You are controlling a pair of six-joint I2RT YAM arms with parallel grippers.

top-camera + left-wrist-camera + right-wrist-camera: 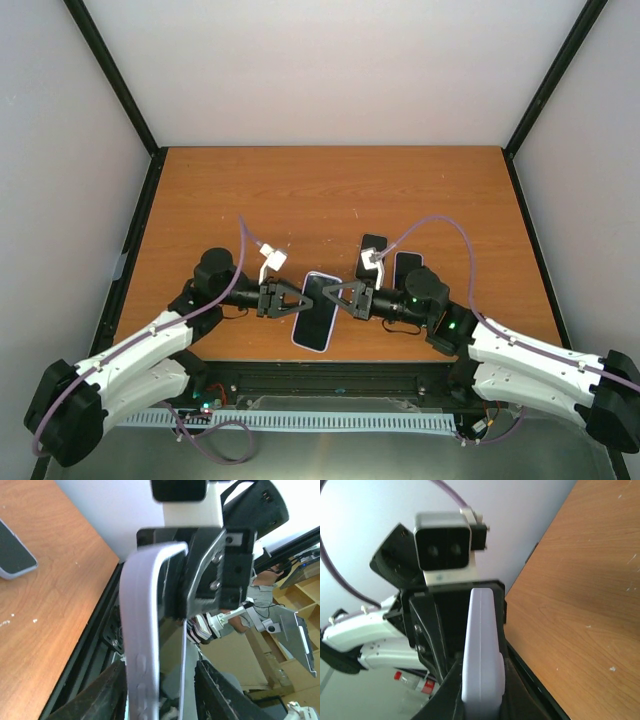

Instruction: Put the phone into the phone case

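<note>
The lavender phone case (316,318) hangs well above the table's near middle, with a dark face showing inside its rim. That face is a phone's screen. My right gripper (333,294) is shut on the case's right edge, and in the right wrist view the case end (482,645) fills the gap between the right gripper's (482,702) fingers. My left gripper (303,300) faces it from the left. In the left wrist view the case's side wall (142,630) stands between the left gripper's (160,700) fingers, which are a little wider apart than the case.
Two dark phones lie flat on the wooden table (250,200) behind the right gripper, one (372,252) beside the other (406,266). One of them shows in the left wrist view (12,555). A black frame borders the table, and grey walls stand behind it.
</note>
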